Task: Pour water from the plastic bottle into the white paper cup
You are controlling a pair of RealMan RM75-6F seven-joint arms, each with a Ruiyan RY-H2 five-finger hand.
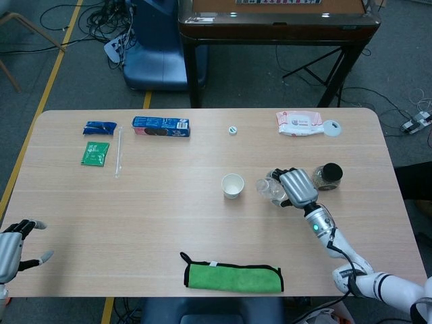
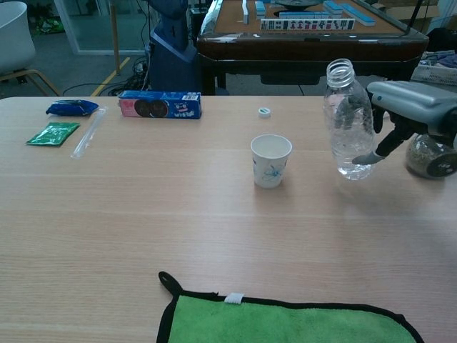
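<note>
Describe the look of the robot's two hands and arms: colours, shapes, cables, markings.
The right hand has a silver-grey metallic back with dark, black-jointed fingers; its wrist carries a small green light, then a white forearm with a black cable alongside. The left hand shows the same silver-grey shell, with pale grey fingertips.

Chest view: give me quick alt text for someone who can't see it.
The right hand holds an uncapped plastic bottle upright, lifted above the table, right of the white paper cup. A jar stands behind the hand, a green cloth lies at the near edge, and a cookie box and bottle cap sit farther back.
</note>
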